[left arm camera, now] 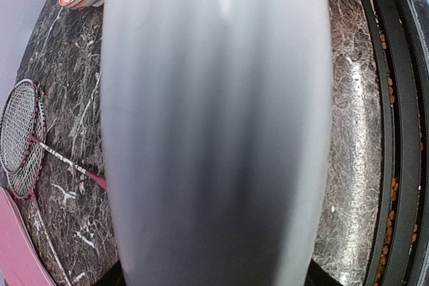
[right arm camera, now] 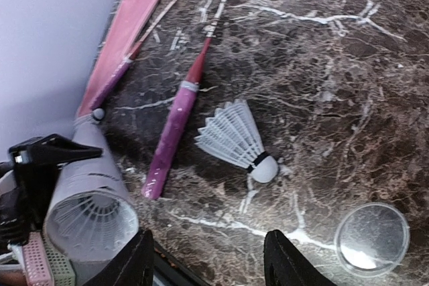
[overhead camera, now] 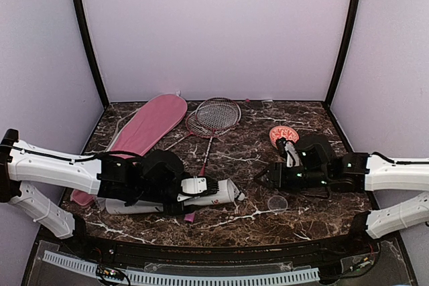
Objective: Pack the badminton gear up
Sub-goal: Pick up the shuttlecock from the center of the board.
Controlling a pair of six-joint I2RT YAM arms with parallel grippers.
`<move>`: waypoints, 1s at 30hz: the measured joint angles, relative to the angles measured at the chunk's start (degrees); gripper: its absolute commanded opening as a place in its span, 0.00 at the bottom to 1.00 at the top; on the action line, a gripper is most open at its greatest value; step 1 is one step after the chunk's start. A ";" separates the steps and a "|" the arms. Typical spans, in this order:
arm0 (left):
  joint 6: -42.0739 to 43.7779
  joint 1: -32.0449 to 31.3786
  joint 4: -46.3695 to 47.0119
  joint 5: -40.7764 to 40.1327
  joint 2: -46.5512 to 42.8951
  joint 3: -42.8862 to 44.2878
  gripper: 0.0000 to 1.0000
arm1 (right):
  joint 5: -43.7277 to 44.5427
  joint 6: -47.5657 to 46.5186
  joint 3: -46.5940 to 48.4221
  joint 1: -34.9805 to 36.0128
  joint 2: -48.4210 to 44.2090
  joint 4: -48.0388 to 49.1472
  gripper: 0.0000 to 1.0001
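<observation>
Pink bag (overhead camera: 151,125), rackets (overhead camera: 216,113) lie far left, unpacked; L gripper (overhead camera: 204,187) clamps tube (overhead camera: 224,193), laid sideways; shuttlecock (right arm camera: 234,140) loose nr its mouth; R gripper (right arm camera: 211,259) spread, empty; seems tube-loading step; next probably: pinch shuttlecock, feed cork-first.

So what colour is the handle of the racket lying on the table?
The handle is pink; the right wrist view shows it best.

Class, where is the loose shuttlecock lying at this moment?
In the right wrist view, the shuttlecock lies on the table, between the racket handle on its left and the clear lid at lower right.
</observation>
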 measured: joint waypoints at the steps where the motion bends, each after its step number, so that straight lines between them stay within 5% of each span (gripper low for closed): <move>1: -0.04 0.00 0.17 -0.22 -0.04 -0.07 0.59 | 0.98 0.09 1.60 0.02 1.77 -2.03 0.56; 19: -0.07 -0.02 0.37 0.48 -0.26 -0.22 0.60 | 9.16 1.25 28.06 2.64 35.47 -15.41 0.64; 30: 0.07 -0.28 0.11 0.98 -0.26 -0.22 0.61 | 10.12 -1.60 36.79 3.43 43.17 -18.16 0.60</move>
